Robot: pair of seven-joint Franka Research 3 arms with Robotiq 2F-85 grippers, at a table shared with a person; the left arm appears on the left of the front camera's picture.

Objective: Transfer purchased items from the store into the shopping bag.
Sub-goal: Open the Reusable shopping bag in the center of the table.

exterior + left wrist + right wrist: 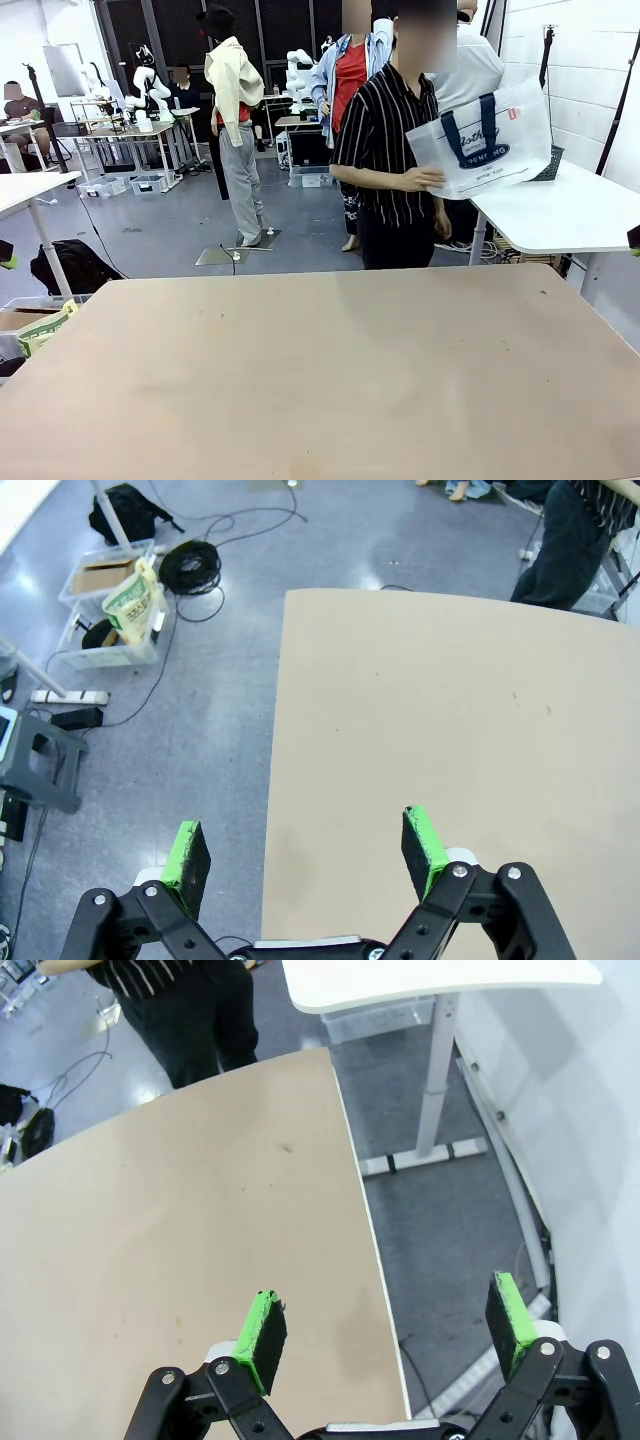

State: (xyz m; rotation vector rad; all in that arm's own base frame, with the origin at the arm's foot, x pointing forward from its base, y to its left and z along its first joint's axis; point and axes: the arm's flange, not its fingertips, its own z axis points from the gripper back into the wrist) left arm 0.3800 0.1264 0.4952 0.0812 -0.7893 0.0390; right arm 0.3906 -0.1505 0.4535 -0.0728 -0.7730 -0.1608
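At the far side of the tan table [330,370] a person [385,150] in a striped shirt holds the translucent shopping bag [485,140] up at chest height, one hand [420,178] under its lower corner, above the edge of a white table [560,215]. The left pincer [305,845] stands wide and holds nothing, straddling the tan table's edge with one finger over the floor [180,740]. The right pincer [385,1318] is likewise wide and holds nothing, over the opposite edge.
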